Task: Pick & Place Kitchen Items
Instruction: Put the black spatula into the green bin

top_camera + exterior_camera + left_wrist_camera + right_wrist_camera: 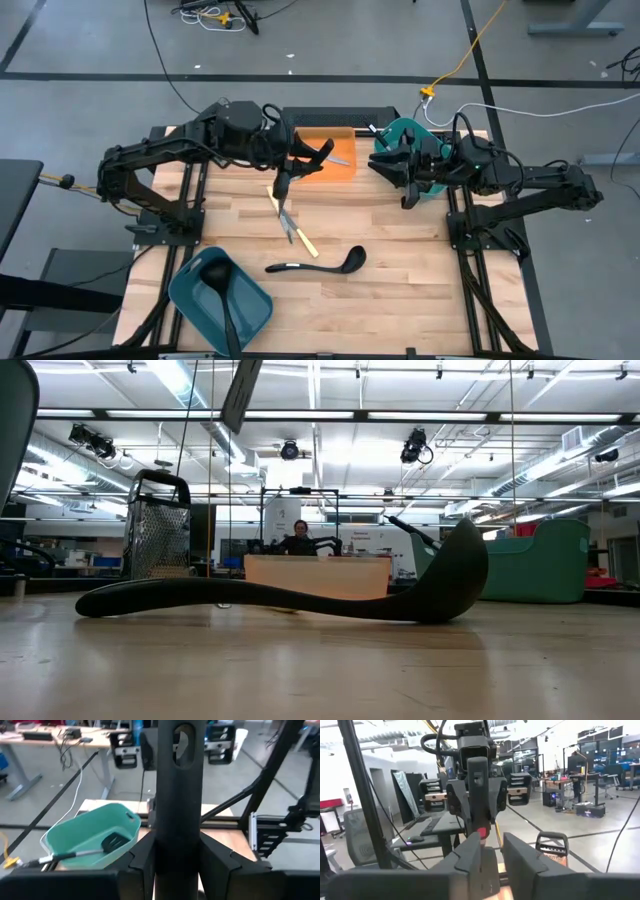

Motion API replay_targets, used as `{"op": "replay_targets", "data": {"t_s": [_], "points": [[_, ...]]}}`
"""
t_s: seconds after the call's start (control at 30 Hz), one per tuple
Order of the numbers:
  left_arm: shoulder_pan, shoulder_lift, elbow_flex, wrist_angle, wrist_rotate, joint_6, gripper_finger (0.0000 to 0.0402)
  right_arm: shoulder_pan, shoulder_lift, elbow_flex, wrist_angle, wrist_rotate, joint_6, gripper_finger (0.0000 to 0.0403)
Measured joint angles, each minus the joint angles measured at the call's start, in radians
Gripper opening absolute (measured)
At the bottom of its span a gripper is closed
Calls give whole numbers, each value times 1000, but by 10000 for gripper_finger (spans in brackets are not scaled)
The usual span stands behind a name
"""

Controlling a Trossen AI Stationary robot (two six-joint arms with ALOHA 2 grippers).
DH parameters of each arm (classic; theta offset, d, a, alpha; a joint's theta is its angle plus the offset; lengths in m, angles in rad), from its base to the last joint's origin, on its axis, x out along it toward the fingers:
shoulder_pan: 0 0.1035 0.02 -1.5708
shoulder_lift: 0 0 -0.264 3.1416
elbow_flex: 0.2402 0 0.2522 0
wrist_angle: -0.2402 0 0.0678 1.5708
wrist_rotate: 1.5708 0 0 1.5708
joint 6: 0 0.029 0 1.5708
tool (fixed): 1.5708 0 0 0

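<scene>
Black utensil [282,186], long-handled, with a hanging hole at the handle end: I have it clamped in the left gripper [300,163], lifted off the table, over the near edge of the orange tray [340,166]. In the left wrist view its handle [177,795] runs straight up between the fingers [220,862]; I cannot tell what kind of head it has.

Right gripper [378,165]: fingers [520,852] parted with nothing between them, facing the left gripper across the tray, just beside the rear bin [405,130].

Black spatula [114,841]: lying inside the rear bin.

Yellow-handled pieces [298,232]: crossed on the table, just below the held utensil in the high view.

Black ladle [315,266]: flat on the wood at mid-table, bowl toward the right arm's side, well apart from both grippers.

Second ladle [225,300]: resting in the front bin [250,310] at the table's front left corner.
</scene>
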Motion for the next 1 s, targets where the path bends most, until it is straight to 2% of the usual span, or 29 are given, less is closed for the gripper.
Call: {"op": "replay_targets", "data": {"t_s": [0.5, 0.8, 1.0], "points": [[0, 0, 0, 36, 16, 5, 119, 0, 1, 5, 9, 0, 32, 228], [0, 0, 0, 39, 16, 6, 119, 0, 79, 215, -176, 2, 13, 283], [0, 0, 0, 58, 17, 6, 119, 0, 150, 334, -231, -9, -33, 314]]}}
